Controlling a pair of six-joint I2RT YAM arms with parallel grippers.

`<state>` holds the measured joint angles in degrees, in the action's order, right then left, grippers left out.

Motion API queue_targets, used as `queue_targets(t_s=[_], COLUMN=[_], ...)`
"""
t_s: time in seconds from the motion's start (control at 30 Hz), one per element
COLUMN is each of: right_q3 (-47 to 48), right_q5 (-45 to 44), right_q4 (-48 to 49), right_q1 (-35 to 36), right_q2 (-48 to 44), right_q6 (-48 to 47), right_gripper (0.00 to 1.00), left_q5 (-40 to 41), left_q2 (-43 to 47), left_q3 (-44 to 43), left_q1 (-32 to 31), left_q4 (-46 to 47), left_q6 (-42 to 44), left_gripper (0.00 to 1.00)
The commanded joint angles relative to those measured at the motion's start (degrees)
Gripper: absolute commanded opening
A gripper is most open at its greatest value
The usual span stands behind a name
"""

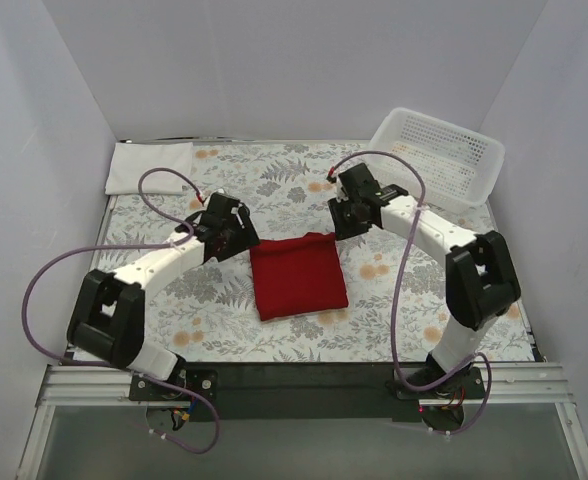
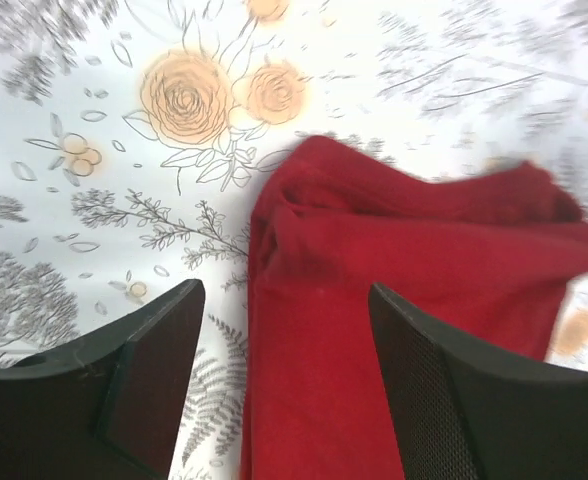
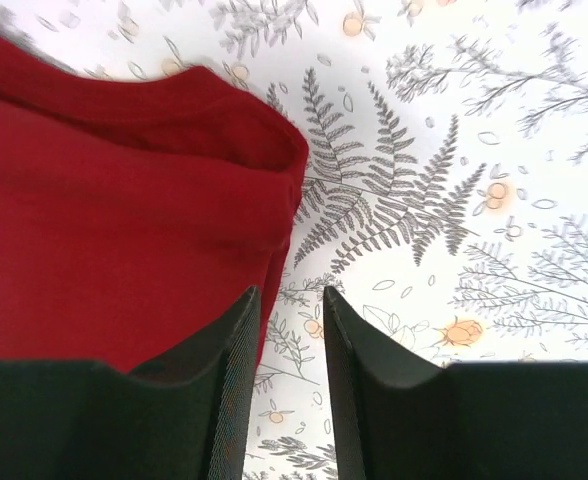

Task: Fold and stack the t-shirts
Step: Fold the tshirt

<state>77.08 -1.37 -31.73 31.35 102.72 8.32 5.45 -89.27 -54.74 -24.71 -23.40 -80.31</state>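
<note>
Looks past the halfway mark. Finds the red shirt (image 1: 297, 277) already folded into a rough rectangle, lying flat at the middle of the desk (image 1: 224, 330), between the two arms. Finds the white shirt (image 1: 150, 166) folded too, well apart at the far left corner. Leaves, by this reading, only the stacking: carrying one shirt onto the other. Shows the left hand (image 2: 282, 300) spread wide astride an edge of the red shirt, gripping nothing. Shows the right hand (image 3: 289, 300) parted only narrowly, just beside a corner of the same shirt, likewise gripping nothing. Places a white mesh basket (image 1: 437, 152) at the far right corner; cannot make out anything inside it.
</note>
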Motion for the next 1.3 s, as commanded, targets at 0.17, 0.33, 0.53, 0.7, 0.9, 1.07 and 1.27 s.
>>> queue_targets(t_s=[0.17,0.33,0.53,0.7,0.9,1.07,1.27], right_q3=[-13.8,-20.8,-20.4,-17.8,-15.5,-16.4,-20.3], right_q5=[22.0,36.3,42.9,43.0,43.9,44.2,44.7], right_q4=[19.7,35.2,46.7,52.8,59.5,62.6,62.6], right_q1=[-3.7,-3.8,-4.5,-8.4,-12.5,-14.1,-14.3], right_q2=[-14.7,-13.8,-4.7,5.0,13.8,14.4,5.8], right_q6=[2.5,6.4,10.2,13.9,17.8,20.8,22.1], right_gripper=[0.41,0.42,0.42,0.41,0.41,0.43,0.46], left_q5=[-2.6,-9.6,-7.8,-6.5,-9.3,-9.6,-8.6], left_q2=[18.4,17.2,4.9,-6.2,-15.8,-17.9,-9.8], left_q3=[11.4,16.9,14.8,9.6,5.7,6.0,5.3], left_q1=[-2.5,-2.9,-2.3,0.0,2.2,3.2,3.4], left_q4=[9.6,21.1,35.3,39.2,43.1,44.0,41.2], left_q6=[2.4,0.7,-1.4,-2.2,-2.7,-2.5,-0.5], left_gripper=[0.58,0.34,0.28,0.24,0.24,0.26,0.41])
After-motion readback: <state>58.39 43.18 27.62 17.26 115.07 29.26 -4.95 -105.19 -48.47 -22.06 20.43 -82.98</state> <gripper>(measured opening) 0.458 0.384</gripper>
